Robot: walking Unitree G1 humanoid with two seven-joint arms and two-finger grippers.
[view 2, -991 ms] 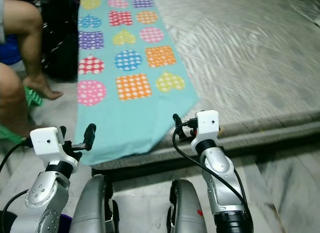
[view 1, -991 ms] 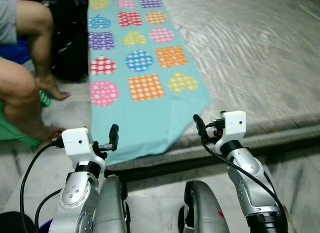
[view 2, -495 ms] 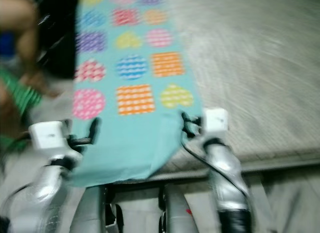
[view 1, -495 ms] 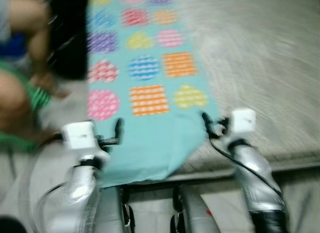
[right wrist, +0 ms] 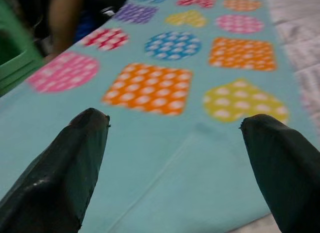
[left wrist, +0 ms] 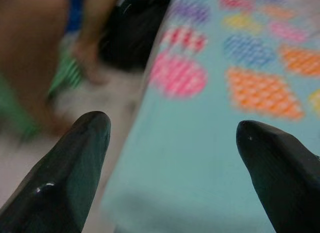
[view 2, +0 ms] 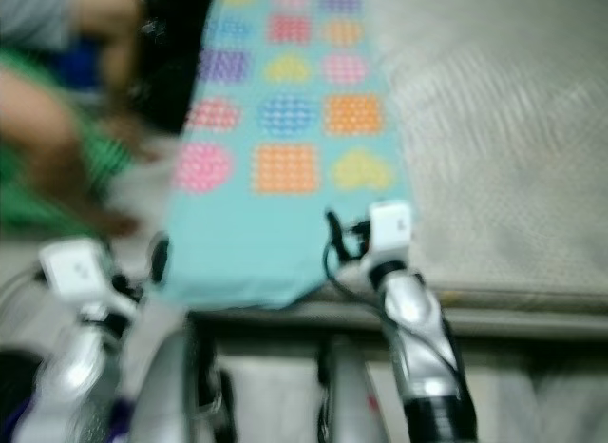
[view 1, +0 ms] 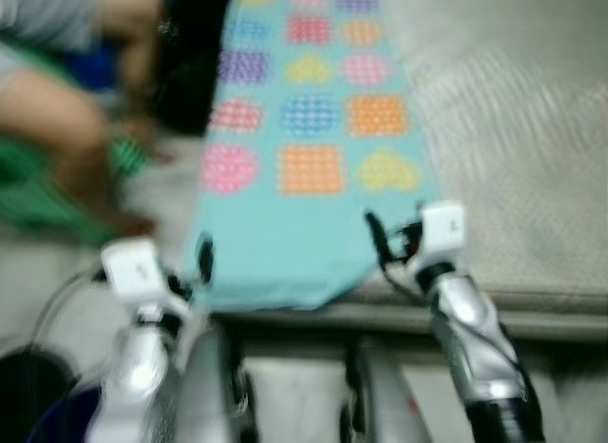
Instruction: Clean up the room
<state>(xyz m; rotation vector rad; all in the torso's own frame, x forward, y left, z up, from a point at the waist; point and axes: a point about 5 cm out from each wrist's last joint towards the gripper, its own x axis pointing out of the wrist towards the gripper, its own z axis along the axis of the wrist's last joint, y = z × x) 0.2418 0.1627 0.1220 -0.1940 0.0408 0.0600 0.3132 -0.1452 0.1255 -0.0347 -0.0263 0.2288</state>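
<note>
Left eye view, blurred: both claws, left claw [left wrist: 170, 158] and right claw [right wrist: 175, 158], spread wide and empty, hover at the near edge of the turquoise patterned sheet [view 1: 313, 215] draped over the bed [view 1: 513, 158]; best to steady first, then pinch its near corners evenly.

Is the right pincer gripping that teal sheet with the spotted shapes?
No: the right pincer is open above the teal sheet, its fingers spread apart and holding nothing.
</note>
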